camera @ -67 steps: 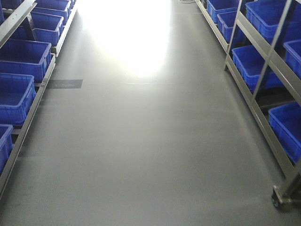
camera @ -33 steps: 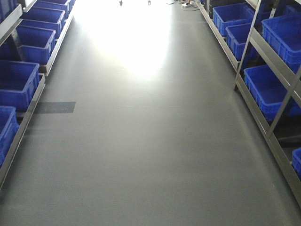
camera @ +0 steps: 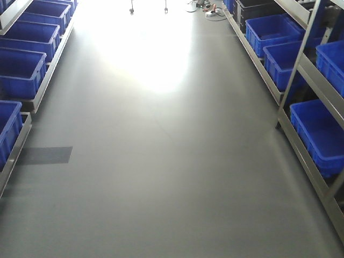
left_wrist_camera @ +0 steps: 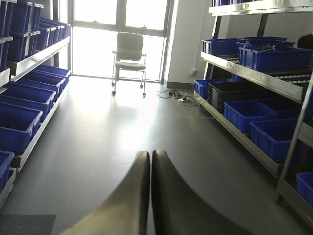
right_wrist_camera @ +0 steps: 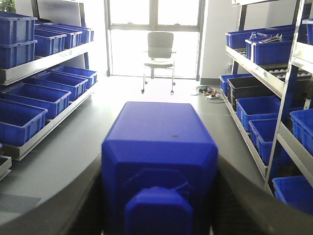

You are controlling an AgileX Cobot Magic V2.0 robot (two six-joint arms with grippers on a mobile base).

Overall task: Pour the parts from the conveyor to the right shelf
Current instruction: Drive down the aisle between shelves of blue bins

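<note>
Closest in, the right gripper (right_wrist_camera: 159, 159) has its jaws spread wide and clamped on the part (right_wrist_camera: 159, 132). The blue block sits between the dark fingers (right_wrist_camera: 73, 205), knob toward the camera. The left gripper (left_wrist_camera: 150, 161) is closed finger to finger, with nothing held.

The conveyor is not in any view, so I judge the pickup done and the carry under way. What is left is getting up to the right shelf (camera: 297, 70) and tipping the part into a bin (camera: 322, 134).

The floor (camera: 172, 177) is a wide grey aisle, bare except for a dark patch (camera: 45, 156) low on the left. The right shelf's bottom rail and slanted upright run close along the right side — these are the edges to watch on any turn toward it. The left rack (camera: 40, 91) stands well apart across the aisle.

At the far end, cables (left_wrist_camera: 178, 98) lie on the floor just beside the right shelf. A chair (left_wrist_camera: 129, 54) stands before the bright windows.
</note>
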